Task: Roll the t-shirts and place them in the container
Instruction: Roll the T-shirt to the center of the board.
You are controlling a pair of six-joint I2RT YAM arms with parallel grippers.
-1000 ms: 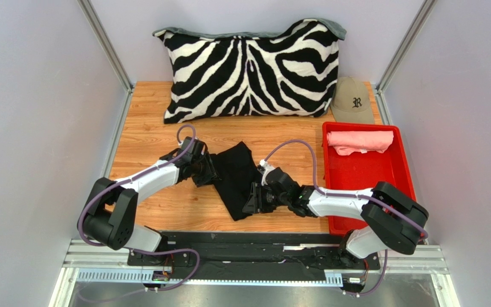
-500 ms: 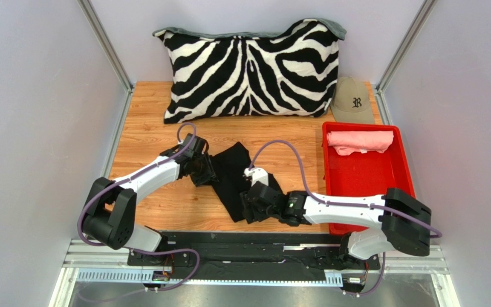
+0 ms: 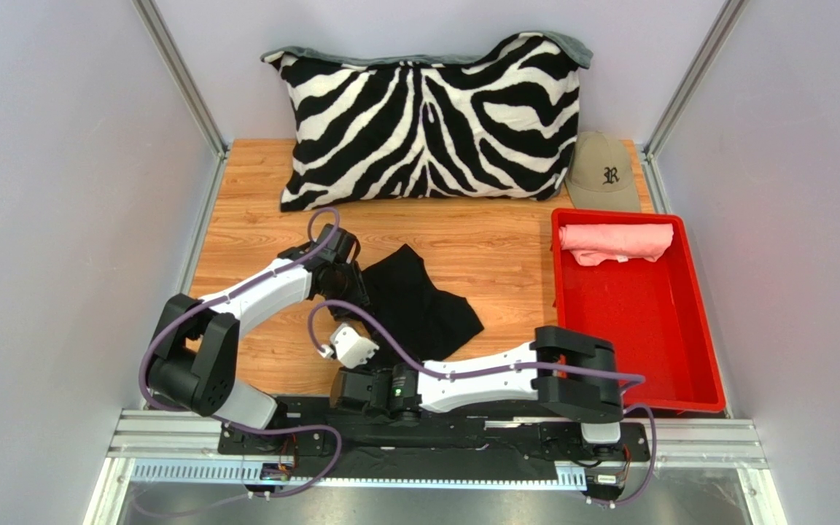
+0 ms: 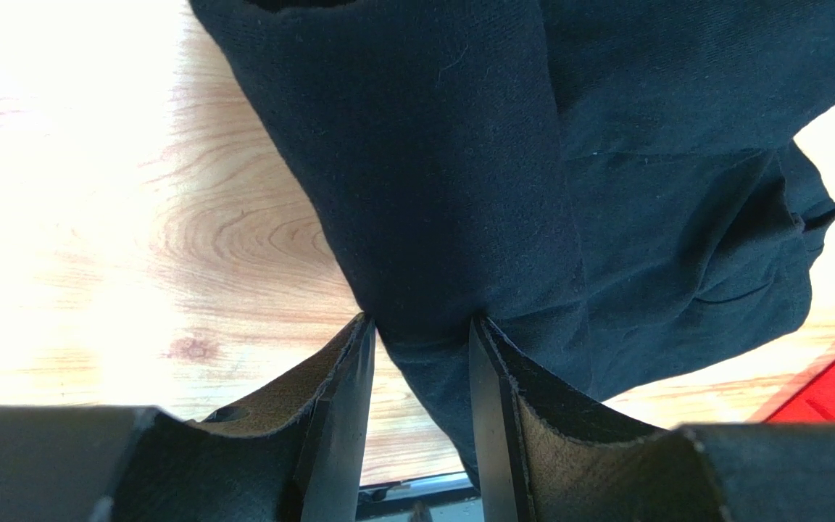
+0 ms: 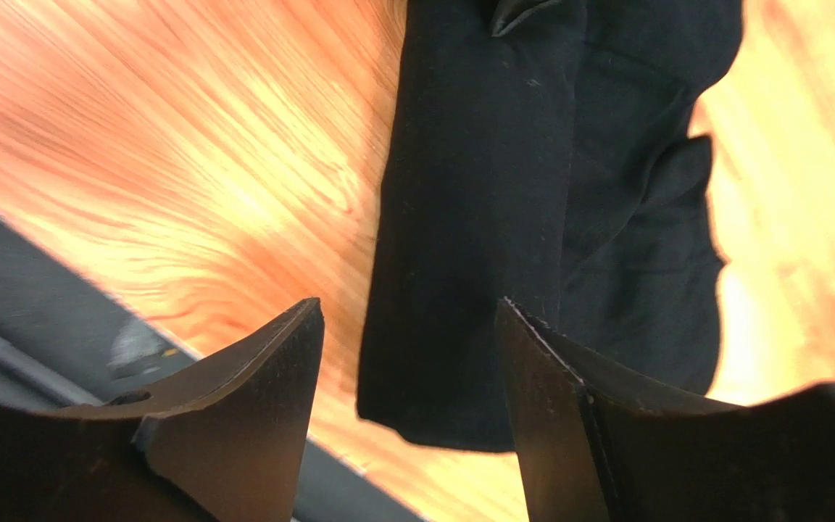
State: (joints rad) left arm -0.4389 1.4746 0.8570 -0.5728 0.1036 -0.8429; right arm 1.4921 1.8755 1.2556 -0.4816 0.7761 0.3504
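Outstretched, left claw (image 4: 422,326) pinches black t-shirt (image 4: 563,163); right claw (image 5: 408,310) agape.

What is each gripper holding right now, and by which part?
Left gripper pinches the plain black cloth t-shirt at its left edge; right gripper is open, holding nothing.

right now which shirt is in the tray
The pink shirt, at the far end of the tray; the black shirt lies on the table.

right fingers (image 5: 248,402) pulled back, off black t-shirt (image 3: 419,301) — open
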